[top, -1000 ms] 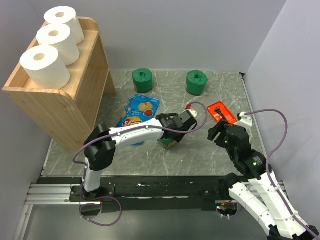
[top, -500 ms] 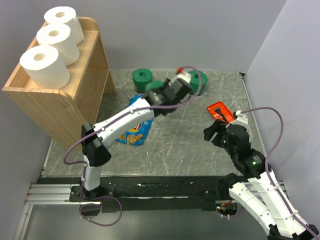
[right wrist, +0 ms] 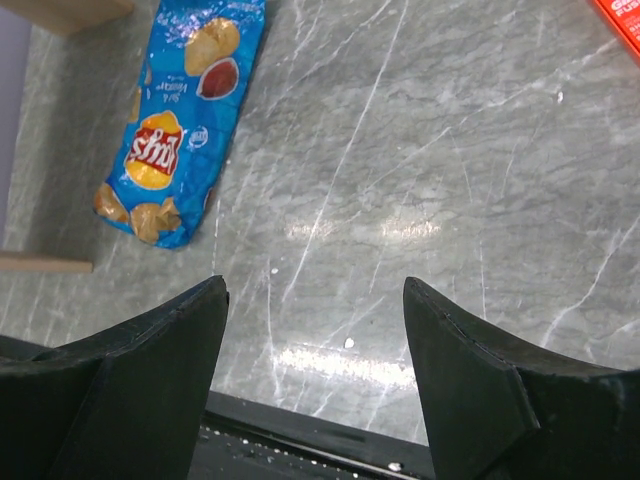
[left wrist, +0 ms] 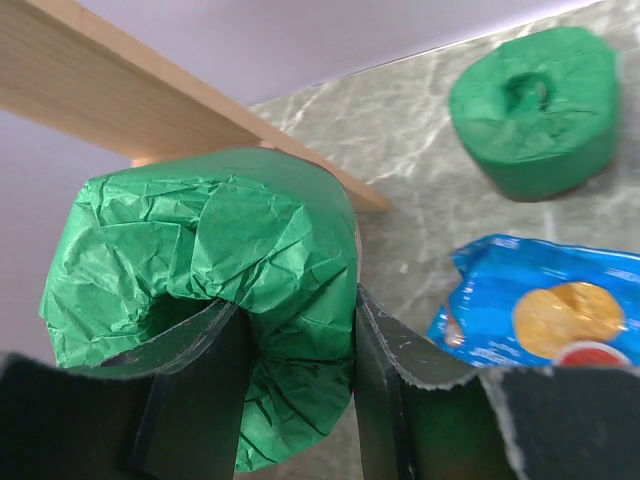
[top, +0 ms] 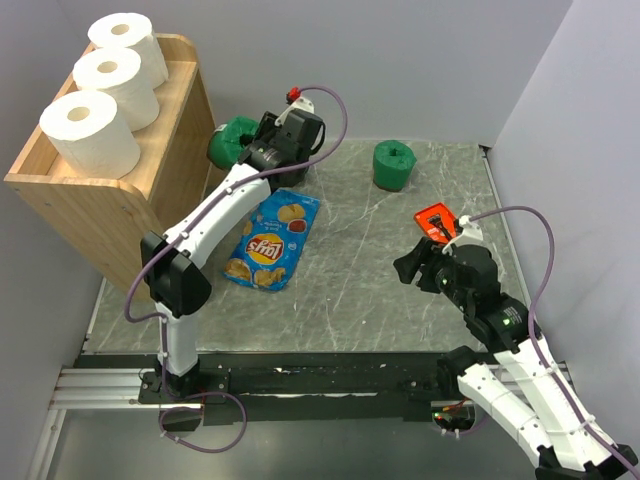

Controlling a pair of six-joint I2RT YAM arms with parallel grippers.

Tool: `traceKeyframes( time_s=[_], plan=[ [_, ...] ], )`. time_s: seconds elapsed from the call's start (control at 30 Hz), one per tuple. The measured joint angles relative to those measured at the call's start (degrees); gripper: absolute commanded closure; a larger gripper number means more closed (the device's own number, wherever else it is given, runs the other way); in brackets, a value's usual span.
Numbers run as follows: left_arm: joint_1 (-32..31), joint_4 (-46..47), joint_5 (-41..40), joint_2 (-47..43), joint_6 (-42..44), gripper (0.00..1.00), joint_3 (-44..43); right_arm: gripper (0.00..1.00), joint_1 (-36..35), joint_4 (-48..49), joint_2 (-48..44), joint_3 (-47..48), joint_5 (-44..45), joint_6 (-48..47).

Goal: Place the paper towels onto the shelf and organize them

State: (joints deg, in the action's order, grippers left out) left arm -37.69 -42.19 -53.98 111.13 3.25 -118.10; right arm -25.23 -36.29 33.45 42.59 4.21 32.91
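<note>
On my feed I see a grey marbled tabletop (top: pixel 400 290) hemmed in by plain pale walls (top: pixel 420 70). Light leaves a soft white glare (right wrist: pixel 340 365) near its front edge.

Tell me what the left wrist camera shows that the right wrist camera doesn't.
Only left wrist: the left fingers shut on a crumpled green roll, and a second green roll sitting on the table. Only right wrist: the right fingers open over bare marble, and a corner of the red-orange object. Both: the blue chip bag, the table and some wood of the shelf.
</note>
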Motion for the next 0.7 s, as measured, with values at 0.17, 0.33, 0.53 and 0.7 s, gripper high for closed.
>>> traceKeyframes(
  time_s=[0.17, 0.33, 0.53, 0.7],
  plan=[
    [1.36, 2.08, -1.68, 0.15, 3.65, 0.55, 1.20, 0.22, 0.00, -0.09, -0.46, 0.55, -0.90, -0.66],
    [3.56, 4.52, -4.37, 0.15, 6.54, 0.54, 1.22, 0.21, 0.00, -0.15, -1.18, 0.55, -1.22, -0.96],
    [5.60, 6.10, -6.80, 0.15, 8.46, 0.52, 1.49, 0.21, 0.00, -0.26, -1.18, 0.55, -0.57, -1.62],
    [6.32, 7.69, -7.87, 0.15, 9.57, 0.51, 3.58, 0.21, 0.00, -0.28, -1.18, 0.55, -0.50, -2.36]
  ],
)
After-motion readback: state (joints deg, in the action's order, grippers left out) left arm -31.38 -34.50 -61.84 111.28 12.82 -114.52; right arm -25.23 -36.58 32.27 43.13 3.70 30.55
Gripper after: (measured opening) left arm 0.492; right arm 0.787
